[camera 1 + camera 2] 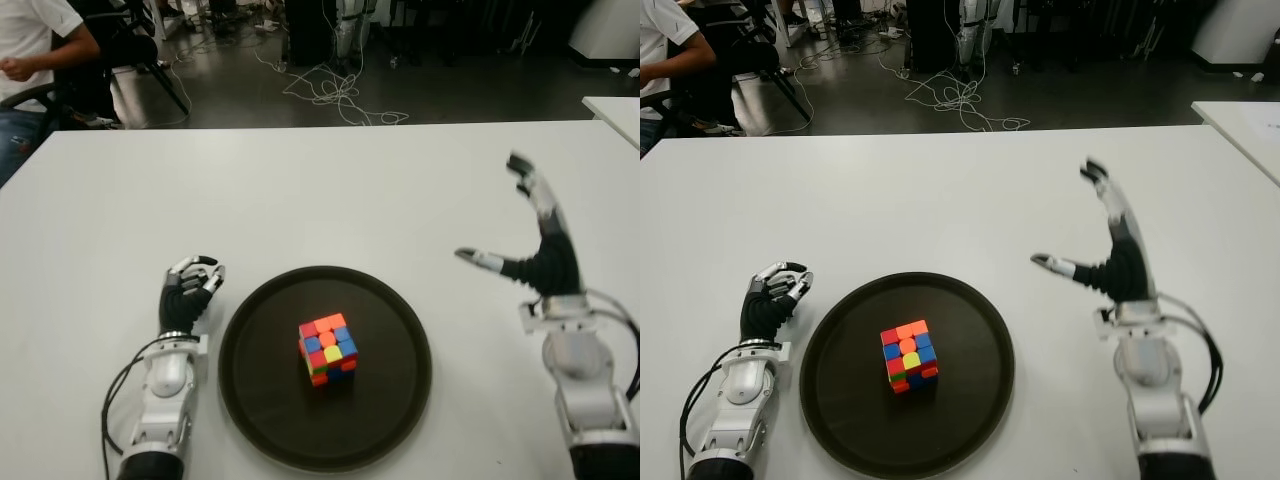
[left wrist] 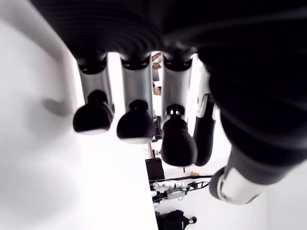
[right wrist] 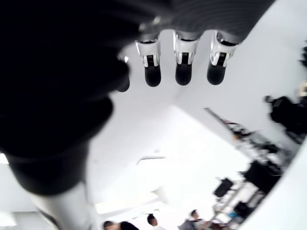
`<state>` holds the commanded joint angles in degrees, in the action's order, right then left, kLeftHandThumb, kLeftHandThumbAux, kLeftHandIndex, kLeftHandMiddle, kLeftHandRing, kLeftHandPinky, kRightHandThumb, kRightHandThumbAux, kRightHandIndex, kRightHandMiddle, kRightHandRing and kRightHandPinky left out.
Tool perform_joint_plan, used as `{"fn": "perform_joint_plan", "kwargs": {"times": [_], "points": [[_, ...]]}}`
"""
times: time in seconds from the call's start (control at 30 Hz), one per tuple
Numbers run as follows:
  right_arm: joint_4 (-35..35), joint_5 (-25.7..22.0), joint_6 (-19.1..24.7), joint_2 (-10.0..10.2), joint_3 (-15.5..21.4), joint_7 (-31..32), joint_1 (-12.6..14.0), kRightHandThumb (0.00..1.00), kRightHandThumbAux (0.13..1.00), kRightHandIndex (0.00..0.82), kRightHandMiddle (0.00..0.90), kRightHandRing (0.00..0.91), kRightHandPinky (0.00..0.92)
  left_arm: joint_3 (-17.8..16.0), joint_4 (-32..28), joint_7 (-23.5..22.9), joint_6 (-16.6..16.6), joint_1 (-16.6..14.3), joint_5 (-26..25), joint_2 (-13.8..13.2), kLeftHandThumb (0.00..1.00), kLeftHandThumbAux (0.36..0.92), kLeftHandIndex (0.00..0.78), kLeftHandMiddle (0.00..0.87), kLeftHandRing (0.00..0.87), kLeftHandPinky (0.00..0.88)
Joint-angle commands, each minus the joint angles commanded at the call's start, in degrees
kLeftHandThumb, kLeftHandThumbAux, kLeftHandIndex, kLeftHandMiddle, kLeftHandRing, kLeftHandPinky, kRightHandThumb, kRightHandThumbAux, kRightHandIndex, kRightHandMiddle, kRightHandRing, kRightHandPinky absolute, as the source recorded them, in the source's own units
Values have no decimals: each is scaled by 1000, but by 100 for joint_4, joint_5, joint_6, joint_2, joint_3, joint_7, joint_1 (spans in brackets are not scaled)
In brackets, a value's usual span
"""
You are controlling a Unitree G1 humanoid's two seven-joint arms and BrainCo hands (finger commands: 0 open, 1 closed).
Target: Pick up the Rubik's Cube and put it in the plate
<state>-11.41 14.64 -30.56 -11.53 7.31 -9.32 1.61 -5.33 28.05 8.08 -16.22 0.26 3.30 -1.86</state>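
Nearest the head camera, a round black plate (image 1: 250, 400) sits on the white table (image 1: 320, 190), and the Rubik's Cube (image 1: 327, 349) rests inside it, close to the middle, with red, blue, yellow and green stickers showing; no writing or brand can be read on either. Just beside the plate's left rim the left hand (image 1: 187, 290) shows with its fingers curled in and nothing in them. Well to the right of the plate the right hand (image 1: 535, 245) is raised above the table, fingers (image 1: 530, 190) spread upward and thumb pointing toward the plate, empty. Beyond the table's far edge lies a dark floor with loose white cables (image 1: 335, 95), and a seated person (image 1: 30, 50) in a white shirt is at the far left. From the left wrist, curled dark fingertips (image 2: 136, 127) hang over the white surface, gripping nothing. From the right wrist, three straight fingertips (image 3: 183, 72) stand apart against a bright ceiling, holding nothing.
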Motion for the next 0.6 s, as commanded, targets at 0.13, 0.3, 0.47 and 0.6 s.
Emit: {"fn": "perform_joint_plan", "kwargs": {"times": [0.13,0.3,0.47,0.6], "points": [[-12,6,193,131,-46,-58,236,0,875,9,22,6,2,0,35,-36,-34,-13,-22,-4,703,707,443,810,828,809],[262,54,552,382,-215,-99,492,0,860,49,87,70,45,-11,78,-69,-82,-29,-53,-2,703,707,443,814,831,816],[489,104,1025,678,-383,-303,718,0,831,118,211,198,192,-20,6,-98,-12,-20,-117,21,703,707,443,814,832,812],[479,13,1207,803,-445,-521,729,2,801,184,310,297,292,-9,-73,-75,116,-2,-93,17,702,708,443,812,831,811]]}}
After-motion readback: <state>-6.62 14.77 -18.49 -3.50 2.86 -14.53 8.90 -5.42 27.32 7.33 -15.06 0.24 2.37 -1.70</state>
